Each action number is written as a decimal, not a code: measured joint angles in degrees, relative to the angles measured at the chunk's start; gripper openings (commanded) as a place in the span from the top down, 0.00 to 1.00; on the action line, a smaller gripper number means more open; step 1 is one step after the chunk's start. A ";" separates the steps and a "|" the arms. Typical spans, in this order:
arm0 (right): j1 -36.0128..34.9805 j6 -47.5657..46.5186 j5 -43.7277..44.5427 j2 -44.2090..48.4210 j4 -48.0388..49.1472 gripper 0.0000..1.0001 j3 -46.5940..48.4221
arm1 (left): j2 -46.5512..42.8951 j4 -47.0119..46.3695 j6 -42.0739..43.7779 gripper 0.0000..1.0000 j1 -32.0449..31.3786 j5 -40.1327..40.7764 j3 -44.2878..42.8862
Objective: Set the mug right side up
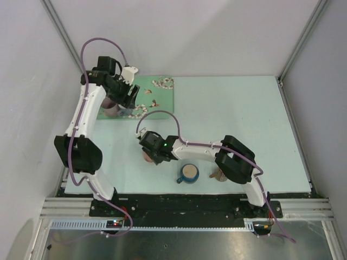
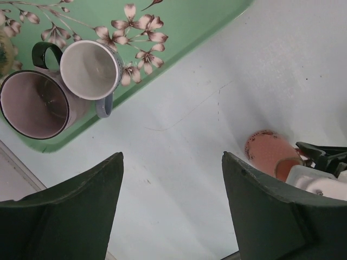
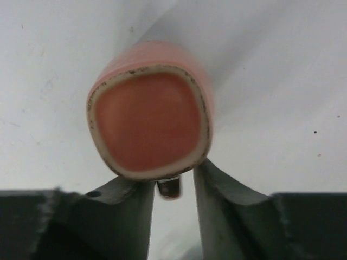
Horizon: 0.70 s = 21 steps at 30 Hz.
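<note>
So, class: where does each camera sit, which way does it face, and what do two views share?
Top: above and behind, facing down on the table; left arm, right arm show.
Left wrist: facing down at tray and table; own fingers show.
Right wrist: close above the pink mug; own fingers show.
Shared: both wrist views show the pink mug.

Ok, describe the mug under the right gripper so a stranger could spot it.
On the pale table, near the green floral tray, sits a salmon-pink mug under the right gripper. It stands base up, like the blue mug beside it.
</note>
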<state>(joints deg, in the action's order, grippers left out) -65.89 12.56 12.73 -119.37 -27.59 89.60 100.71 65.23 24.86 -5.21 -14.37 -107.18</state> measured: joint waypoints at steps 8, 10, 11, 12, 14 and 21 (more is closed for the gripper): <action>2.86 -2.27 -5.40 -0.17 1.86 1.00 0.15 | -1.68 0.04 -0.28 0.20 0.00 -0.15 0.02; 4.24 -1.99 -7.72 0.83 2.23 1.00 -0.59 | -2.51 0.28 -0.52 0.17 0.02 -0.72 -0.31; 5.25 -1.60 -9.03 2.05 2.67 1.00 -1.62 | -2.82 0.90 -0.90 0.16 0.04 -1.20 -1.20; 6.40 -0.85 -10.43 3.91 3.26 1.00 -3.15 | -2.99 1.36 -1.27 0.15 0.04 -1.86 -2.58; 9.11 1.11 -13.00 9.07 4.98 1.00 -6.82 | -3.56 1.60 -2.51 0.15 0.09 -4.44 -5.99; 21.40 11.54 -17.27 33.97 20.26 1.00 -14.71 | -7.04 1.38 -12.13 0.11 0.13 -22.49 -16.63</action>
<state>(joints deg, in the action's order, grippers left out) -44.49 24.10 -4.54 -85.41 -7.33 74.89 93.67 66.61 12.73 -5.08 -36.86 -123.81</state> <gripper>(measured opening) 0.192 0.878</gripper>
